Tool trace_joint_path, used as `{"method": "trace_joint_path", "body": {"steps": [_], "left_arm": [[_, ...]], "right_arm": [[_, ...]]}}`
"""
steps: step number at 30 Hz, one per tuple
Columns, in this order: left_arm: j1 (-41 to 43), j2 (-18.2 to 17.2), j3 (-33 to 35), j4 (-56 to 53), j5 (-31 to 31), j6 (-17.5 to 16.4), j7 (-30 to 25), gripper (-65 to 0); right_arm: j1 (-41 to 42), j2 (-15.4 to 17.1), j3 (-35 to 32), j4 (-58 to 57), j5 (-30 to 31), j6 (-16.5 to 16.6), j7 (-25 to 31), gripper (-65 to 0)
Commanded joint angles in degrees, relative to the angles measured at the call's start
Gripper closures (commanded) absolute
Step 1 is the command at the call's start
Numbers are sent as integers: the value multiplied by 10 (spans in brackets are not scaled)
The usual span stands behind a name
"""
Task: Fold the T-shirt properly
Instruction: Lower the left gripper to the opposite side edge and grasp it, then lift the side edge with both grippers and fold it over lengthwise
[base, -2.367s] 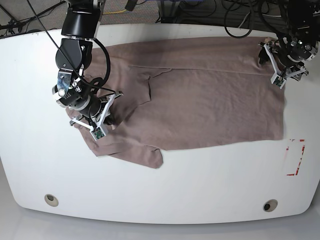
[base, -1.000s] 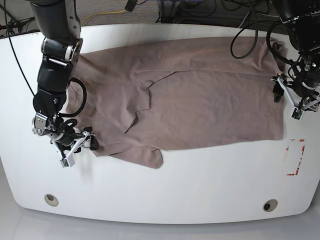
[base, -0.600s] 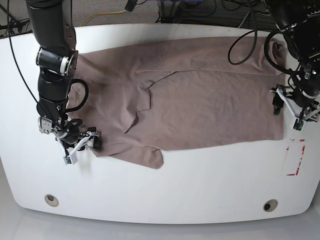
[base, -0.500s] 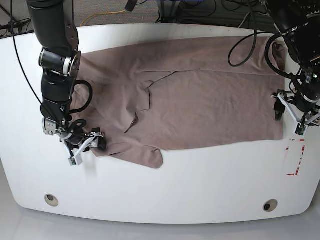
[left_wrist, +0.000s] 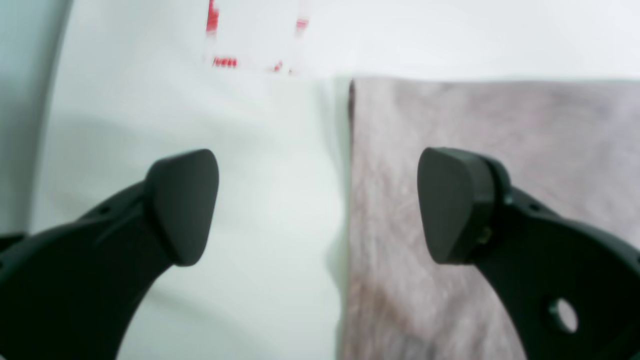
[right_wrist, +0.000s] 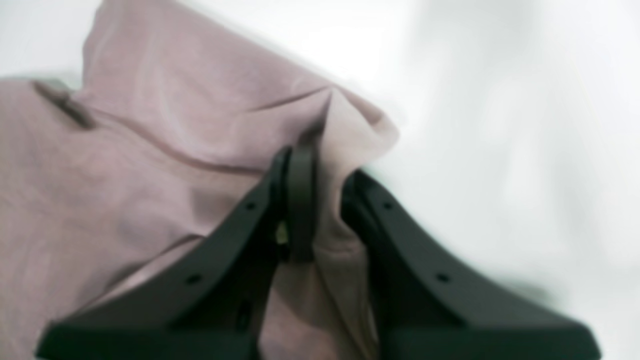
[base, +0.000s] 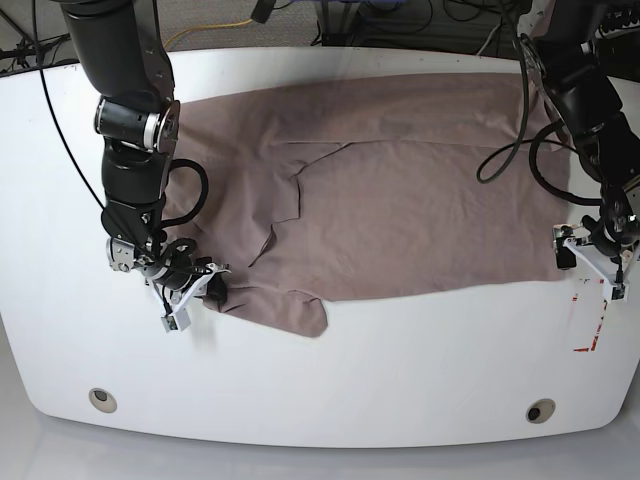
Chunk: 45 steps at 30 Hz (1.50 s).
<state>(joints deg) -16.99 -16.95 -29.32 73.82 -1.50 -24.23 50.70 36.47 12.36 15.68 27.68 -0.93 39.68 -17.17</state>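
Observation:
The mauve-brown T-shirt (base: 400, 190) lies spread flat across the white table (base: 330, 380), with a sleeve folded in at the middle left. My right gripper (base: 205, 293), on the base view's left, sits at the shirt's lower left edge. In the right wrist view the right gripper (right_wrist: 327, 190) is shut on a raised pinch of the T-shirt (right_wrist: 150, 165). My left gripper (base: 588, 258) is at the shirt's lower right corner. In the left wrist view the left gripper (left_wrist: 317, 205) is open and straddles the edge of the T-shirt (left_wrist: 475, 115), one finger over cloth, one over bare table.
Red tape marks (base: 590, 315) lie on the table just below the left gripper and show in the left wrist view (left_wrist: 220, 62). Two round holes (base: 101, 399) (base: 540, 411) sit near the front edge. Cables hang behind the table's back edge.
The right gripper moved off the shirt to its lower left edge and took hold of the cloth. The left gripper travelled down the right edge to the lower right corner.

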Motion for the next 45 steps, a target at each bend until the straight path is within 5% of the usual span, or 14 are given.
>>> {"method": "trace_joint_path", "body": {"steps": [1,7,15,25,32,40,42,45], "left_arm": [[-29,-10,0,-35,-5,0,-33,-594],[-49,-15,42,-132,-2,2,-113,-594],[-64,-18,75,-219,-3,58,-194,-594],[-72,5,75,-220,-3,58,-219,-585],[-75,8,106,-276,-2,58,-264,-388],[-97,-7,122,-340,-4,56,-268,-338],[-97,-7,122,-339,-4,55,-270,-242],[-97,-7,122,-339,-4,55,-287,-14]], "right_arm": [[16,7,0,8,4,3,1,-54],[16,5,0,8,4,3,1,-54],[16,7,0,8,4,3,1,-51],[16,8,0,14,4,3,1,-49],[-2,5,-1,75,4,3,-16,-49],[-5,7,-1,127,4,3,-56,-49],[-5,7,-1,128,4,3,-56,-48],[-5,8,-1,131,4,3,-60,-3]]}}
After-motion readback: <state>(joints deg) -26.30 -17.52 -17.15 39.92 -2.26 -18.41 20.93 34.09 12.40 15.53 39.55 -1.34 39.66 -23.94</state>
